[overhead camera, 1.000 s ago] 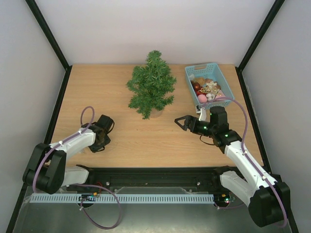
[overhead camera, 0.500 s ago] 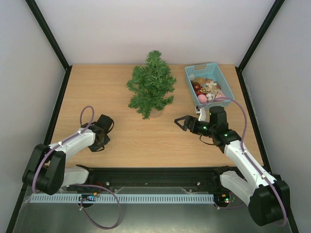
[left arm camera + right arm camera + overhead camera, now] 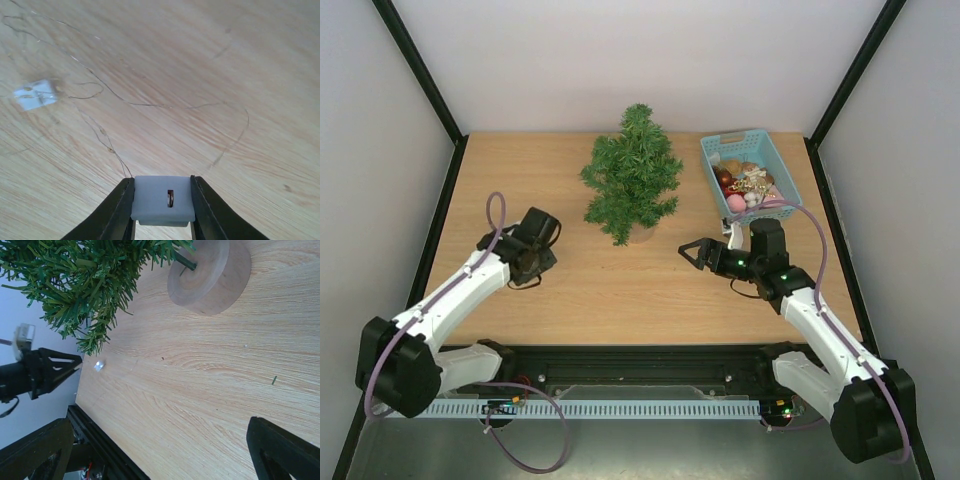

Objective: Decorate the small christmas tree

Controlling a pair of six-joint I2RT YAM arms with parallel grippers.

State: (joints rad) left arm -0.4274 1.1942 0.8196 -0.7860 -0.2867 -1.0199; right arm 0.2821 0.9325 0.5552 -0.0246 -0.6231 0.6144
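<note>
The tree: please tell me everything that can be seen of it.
The tree is small and artificial, with bushy dark-green needle branches, a thin dark stem and a round tan base that looks like wood. It stands upright on the table, at the far middle, left of the blue basket and apart from it. No ornament shows on it. Only the table touches it.
</note>
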